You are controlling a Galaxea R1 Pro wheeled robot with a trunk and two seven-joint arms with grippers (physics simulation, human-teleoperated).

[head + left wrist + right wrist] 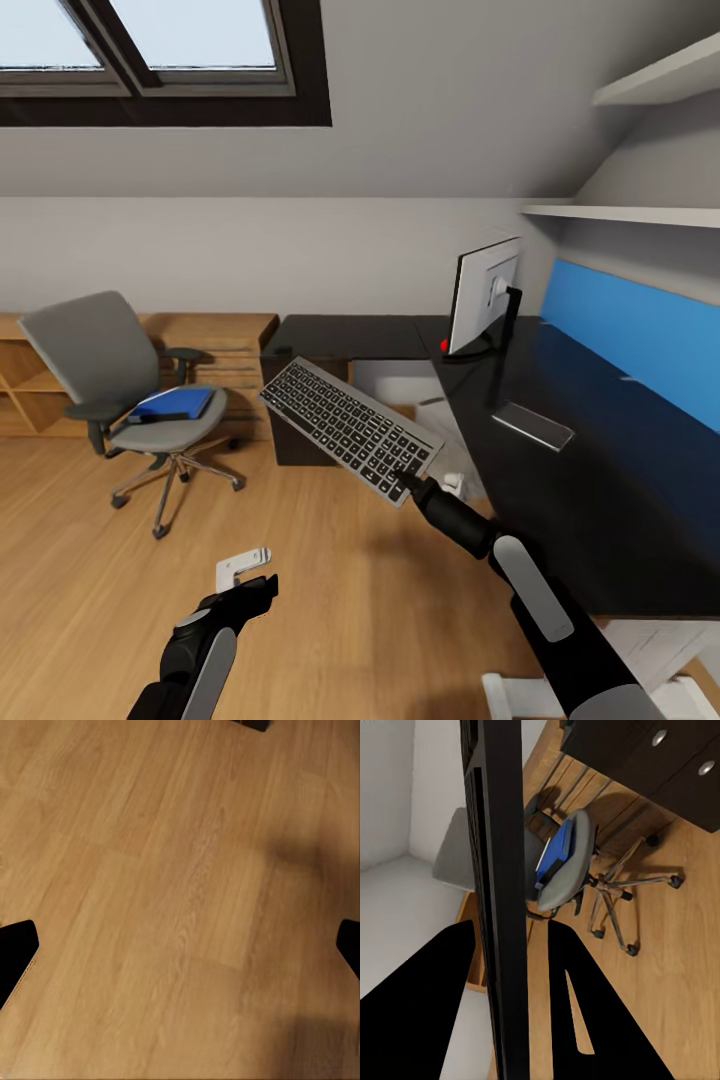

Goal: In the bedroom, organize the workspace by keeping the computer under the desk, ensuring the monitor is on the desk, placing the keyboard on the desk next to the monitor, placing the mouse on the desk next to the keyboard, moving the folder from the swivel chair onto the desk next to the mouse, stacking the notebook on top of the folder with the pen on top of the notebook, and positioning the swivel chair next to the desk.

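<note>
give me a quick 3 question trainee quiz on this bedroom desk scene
1. True or false: the keyboard lies flat on the desk.
2. Where is the folder? A) floor B) swivel chair seat C) desk
3. Fill in: the monitor stands on the ____.

Key: 1. False; the right gripper holds it in the air. 2. B. 3. desk.

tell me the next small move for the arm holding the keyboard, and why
Probably carry it right and forward over the desk and lower it beside the monitor. The right gripper pinches the keyboard at one corner, and it hangs tilted in the air over the floor, short of the black top, which has bare space near the monitor stand.
</note>
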